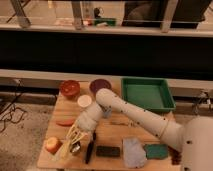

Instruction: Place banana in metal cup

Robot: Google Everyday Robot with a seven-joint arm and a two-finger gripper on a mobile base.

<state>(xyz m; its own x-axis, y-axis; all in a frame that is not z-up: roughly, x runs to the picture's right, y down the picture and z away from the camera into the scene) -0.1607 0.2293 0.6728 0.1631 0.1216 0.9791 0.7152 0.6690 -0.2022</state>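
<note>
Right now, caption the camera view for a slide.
The gripper holds the banana beside the metal cup at the front of the wooden table.

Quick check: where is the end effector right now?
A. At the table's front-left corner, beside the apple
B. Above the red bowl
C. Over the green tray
A: the end effector sits low at the front-left corner of the table, next to the apple.

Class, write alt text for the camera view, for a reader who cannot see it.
A white robot arm reaches across a wooden table, its gripper shut on the banana at the metal cup near the front left corner. A carrot, red bowl, dark bowl, white cup and green tray lie behind.
</note>
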